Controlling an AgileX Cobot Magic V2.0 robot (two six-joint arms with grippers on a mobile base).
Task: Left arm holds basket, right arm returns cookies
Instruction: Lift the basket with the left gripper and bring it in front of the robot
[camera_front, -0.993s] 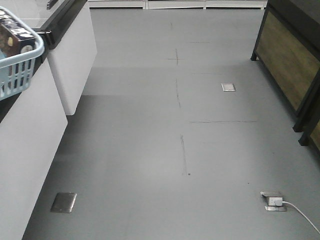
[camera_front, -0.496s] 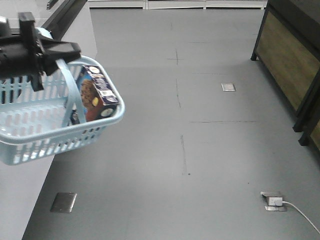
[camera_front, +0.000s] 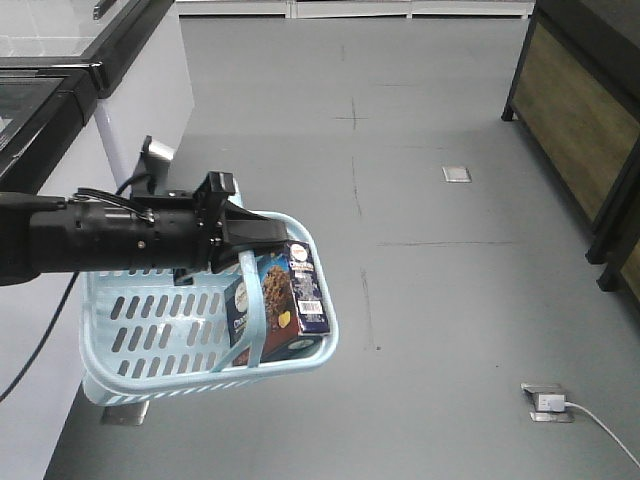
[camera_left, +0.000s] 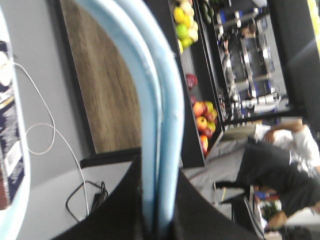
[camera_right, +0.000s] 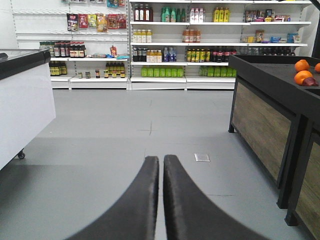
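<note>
Status: holding half of the task is in place; returning half not begun, by my reading.

- Left arm (camera_front: 110, 240) reaches in from the left. The left gripper (camera_front: 247, 233) is clamped on the two handles (camera_left: 159, 100) of the basket (camera_front: 150, 335); the left wrist view shows both loops pinched between the black fingers.
- Basket hangs in the air over the floor (camera_front: 450, 300), resting on nothing.
- Cookies (camera_front: 283, 300) are inside the basket, at its right end, tilted against the end wall, barcode side facing outward.
- Right gripper (camera_right: 161, 195): fingers pressed together with nothing between them, pointing across the aisle. It does not appear in the front view, so it is well apart from the box.

Left to do (judgement): open the right fingers, reach into the basket's right end, grasp the box, lift it out, put it back on display. Which shelf is not evident.

Room: shop aisle, grey floor with metal floor sockets (camera_front: 456, 174) and a white cable (camera_front: 600, 425). White counter (camera_front: 150, 110) on the left, dark wood-panelled stand (camera_front: 580, 120) on the right carrying oranges (camera_right: 302, 72). Stocked shelves (camera_right: 200, 45) along the far wall. A person (camera_left: 280, 155) shows in the left wrist view.
</note>
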